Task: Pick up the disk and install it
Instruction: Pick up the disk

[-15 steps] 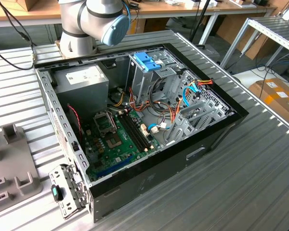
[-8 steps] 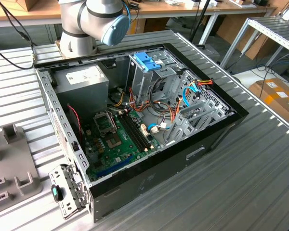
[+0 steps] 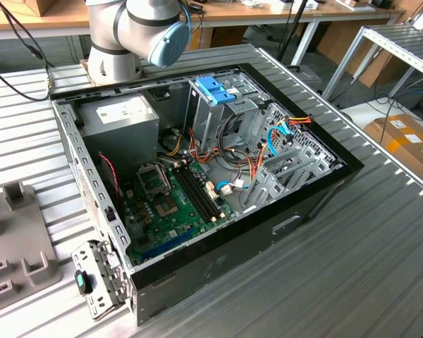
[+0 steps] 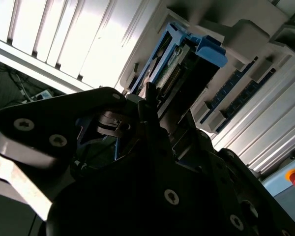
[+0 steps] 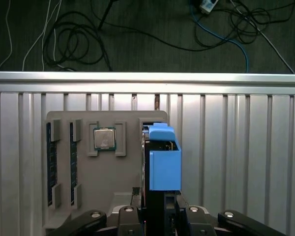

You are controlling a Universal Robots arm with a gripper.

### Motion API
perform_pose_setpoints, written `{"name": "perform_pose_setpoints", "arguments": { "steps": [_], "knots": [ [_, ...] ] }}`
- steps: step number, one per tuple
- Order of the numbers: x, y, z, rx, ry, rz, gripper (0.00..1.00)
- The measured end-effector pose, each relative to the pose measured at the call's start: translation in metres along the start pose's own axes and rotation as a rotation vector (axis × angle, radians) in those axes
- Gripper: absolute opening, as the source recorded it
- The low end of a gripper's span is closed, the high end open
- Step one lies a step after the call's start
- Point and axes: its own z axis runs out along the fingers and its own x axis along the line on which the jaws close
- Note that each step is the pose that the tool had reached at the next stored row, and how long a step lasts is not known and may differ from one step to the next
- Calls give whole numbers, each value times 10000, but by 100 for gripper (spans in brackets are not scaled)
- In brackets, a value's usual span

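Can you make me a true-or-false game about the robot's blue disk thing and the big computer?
1. The disk has bright blue plastic on it. True.
2. The computer case is closed up. False: it is open, and the green board inside shows.
3. A square chip sits in the gray holder. True.
4. The disk lies inside the computer case. False: it stands on edge at the gray holder, right by the gripper.
5. The table is smooth wood. False: it is ribbed metal.
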Motion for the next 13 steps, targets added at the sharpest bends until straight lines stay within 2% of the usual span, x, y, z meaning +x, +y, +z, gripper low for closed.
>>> {"name": "perform_pose_setpoints", "arguments": {
  "steps": [4, 13],
  "knots": [
    [1, -1, -85, 1, -1, 0, 35],
    [3, -2, -174, 1, -1, 0, 35]
  ]
}}
